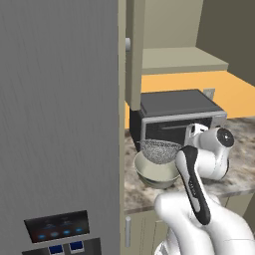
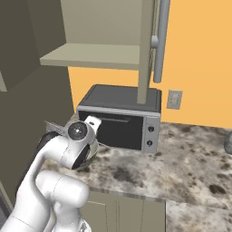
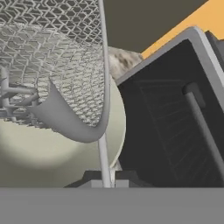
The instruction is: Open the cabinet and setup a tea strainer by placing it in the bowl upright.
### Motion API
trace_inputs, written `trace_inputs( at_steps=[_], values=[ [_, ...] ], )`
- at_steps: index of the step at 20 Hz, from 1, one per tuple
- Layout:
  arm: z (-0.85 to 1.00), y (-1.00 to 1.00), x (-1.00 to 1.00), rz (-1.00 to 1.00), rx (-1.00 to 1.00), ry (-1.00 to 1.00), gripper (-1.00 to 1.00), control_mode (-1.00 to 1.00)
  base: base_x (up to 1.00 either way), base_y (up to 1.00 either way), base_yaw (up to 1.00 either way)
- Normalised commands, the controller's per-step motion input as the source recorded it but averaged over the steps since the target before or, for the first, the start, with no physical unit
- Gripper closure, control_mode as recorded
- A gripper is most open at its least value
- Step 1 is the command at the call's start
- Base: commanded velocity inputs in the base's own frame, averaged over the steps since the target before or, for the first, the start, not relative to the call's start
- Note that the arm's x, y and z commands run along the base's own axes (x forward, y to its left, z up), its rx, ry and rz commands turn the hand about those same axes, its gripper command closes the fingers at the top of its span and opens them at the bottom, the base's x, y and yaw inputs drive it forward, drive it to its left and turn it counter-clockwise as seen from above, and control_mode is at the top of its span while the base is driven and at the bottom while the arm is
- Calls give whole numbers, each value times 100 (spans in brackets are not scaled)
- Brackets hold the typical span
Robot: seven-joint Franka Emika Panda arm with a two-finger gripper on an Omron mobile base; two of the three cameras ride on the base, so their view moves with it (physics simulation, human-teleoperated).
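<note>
In the left base view the tea strainer hangs mesh-down over the bowl, which sits on the table at about 7 o'clock from the black oven. Above, the cabinet door stands open. The end effector is pinched closed on the strainer's thin handle. Judged risk: the basket looks centred slightly toward the bowl's 12 o'clock rim; releasing from this height could let it tip onto its side, or the long handle could lever it out.
</note>
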Motion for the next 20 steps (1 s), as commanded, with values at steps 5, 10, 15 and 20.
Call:
trace_inputs(
  at_steps=[5, 10, 15, 20],
  values=[
    [-43, -18, 34, 0, 1, -23, 100, -100, 0, 0, 0],
    [-43, -23, 8, 0, 0, -14, 100, -100, 0, 0, 0],
    [-68, 0, 0, 0, -6, -3, 100, -100, 0, 0, 0],
    [-60, 5, 12, 0, -7, -9, 100, -100, 0, 0, 0]
  ],
)
